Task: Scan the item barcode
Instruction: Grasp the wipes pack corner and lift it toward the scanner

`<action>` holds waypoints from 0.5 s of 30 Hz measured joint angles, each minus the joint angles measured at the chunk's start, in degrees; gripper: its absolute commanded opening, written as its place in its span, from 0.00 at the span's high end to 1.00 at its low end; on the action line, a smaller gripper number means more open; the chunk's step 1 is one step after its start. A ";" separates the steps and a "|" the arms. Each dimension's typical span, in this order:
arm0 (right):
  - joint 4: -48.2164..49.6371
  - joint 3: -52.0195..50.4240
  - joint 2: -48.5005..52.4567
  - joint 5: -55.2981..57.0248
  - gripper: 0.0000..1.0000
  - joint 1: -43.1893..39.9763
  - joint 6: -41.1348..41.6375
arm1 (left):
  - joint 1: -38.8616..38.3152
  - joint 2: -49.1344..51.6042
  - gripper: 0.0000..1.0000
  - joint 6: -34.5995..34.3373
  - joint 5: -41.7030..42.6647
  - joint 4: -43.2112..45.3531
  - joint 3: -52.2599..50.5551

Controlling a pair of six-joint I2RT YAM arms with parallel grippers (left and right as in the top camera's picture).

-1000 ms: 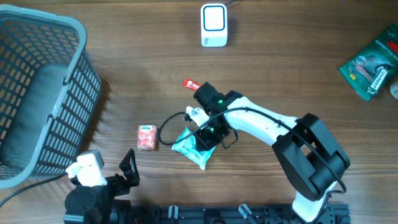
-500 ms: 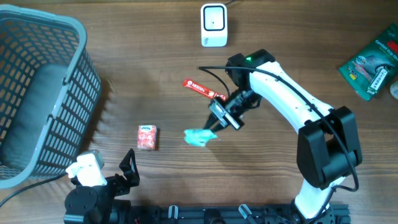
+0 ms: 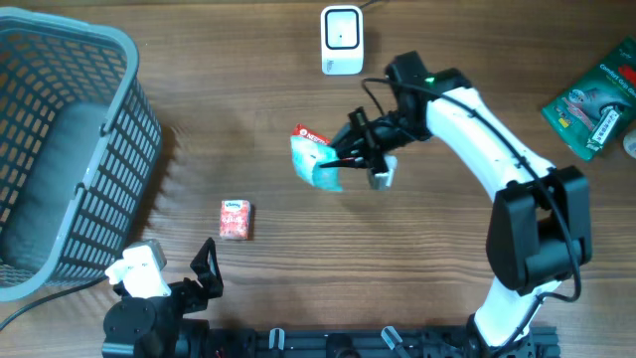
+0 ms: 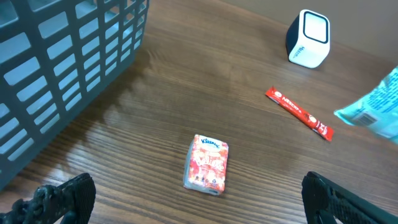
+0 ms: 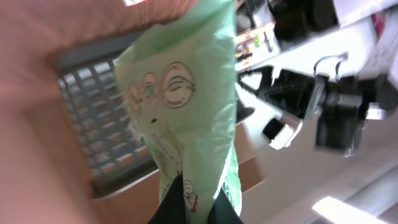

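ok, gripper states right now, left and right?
Left gripper: open, holding nothing.
Right gripper: closed on the green packet.

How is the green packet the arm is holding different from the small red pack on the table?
The green packet is pale green, soft and crinkled; the red pack is orange-red and boxy. The green packet is held up in the air, pinched in the right gripper; the red pack lies flat on the table, untouched. Both are small wrapped goods.

Even bright lighting; right wrist view motion-blurred.
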 measured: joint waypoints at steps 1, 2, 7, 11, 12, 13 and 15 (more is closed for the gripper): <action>-4.90 -0.02 0.00 -0.37 0.95 -1.60 1.01 | 0.00 0.00 0.00 0.00 0.00 0.00 0.00; -14.01 -0.13 0.00 -0.11 0.95 -3.89 1.60 | 0.00 0.00 0.00 0.00 0.00 0.00 0.00; -22.25 -2.49 0.00 5.09 0.95 -7.15 2.51 | 0.00 0.00 0.00 0.00 0.00 0.00 0.00; -25.97 -4.83 0.00 8.81 0.95 -7.34 2.43 | 0.00 -0.02 0.00 0.00 0.00 0.00 0.00; -27.02 -5.05 0.00 8.87 0.95 -7.34 1.77 | 0.00 -0.02 0.00 0.00 0.00 0.00 0.00; -27.56 -5.09 0.00 8.72 0.95 -7.34 0.39 | 0.00 0.00 0.00 0.00 0.00 0.00 0.00; -27.67 -5.09 0.00 7.65 0.95 -7.37 -1.90 | 0.00 -0.02 0.00 0.00 0.00 -0.02 0.00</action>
